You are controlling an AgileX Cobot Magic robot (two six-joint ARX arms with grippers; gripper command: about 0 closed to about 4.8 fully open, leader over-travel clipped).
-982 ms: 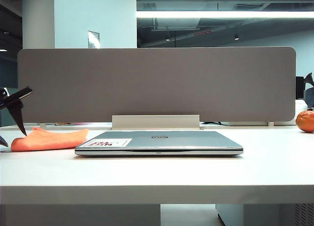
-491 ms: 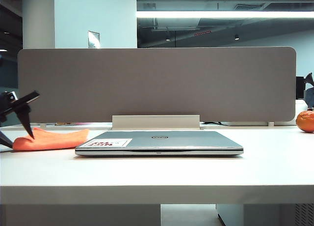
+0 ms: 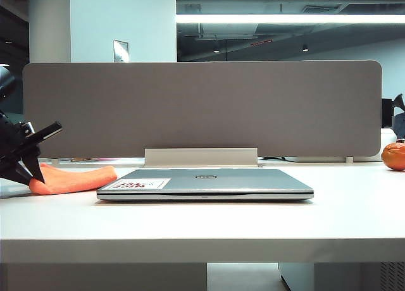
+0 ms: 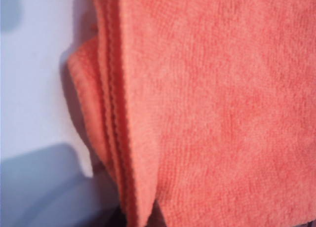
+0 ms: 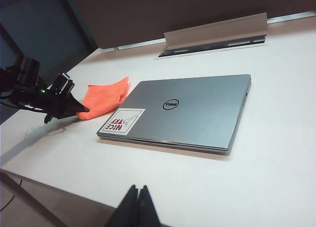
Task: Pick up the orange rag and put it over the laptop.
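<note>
The orange rag (image 3: 76, 179) lies folded on the white table, just left of the laptop (image 3: 209, 180), a closed silver-grey Dell with a white sticker. My left gripper (image 3: 35, 173) is down at the rag's left end, shut on a fold of it. In the left wrist view the orange rag (image 4: 212, 103) fills most of the picture, a fold pinched at the left gripper (image 4: 148, 219). The right wrist view shows the laptop (image 5: 197, 108), the rag (image 5: 103, 101) and the left gripper (image 5: 81, 108) at its corner. My right gripper (image 5: 138, 188) hangs shut and empty near the table's front edge.
A grey partition (image 3: 202, 107) closes off the back of the table, with a white cable tray (image 3: 200, 157) at its foot behind the laptop. A glossy orange ball (image 3: 393, 156) sits at the far right. The table's left edge runs close under the left arm.
My left gripper has moved right and down onto the rag's left end and closed on it; its jaws stood open before. The rag's left end is bunched slightly. The laptop has not moved.
</note>
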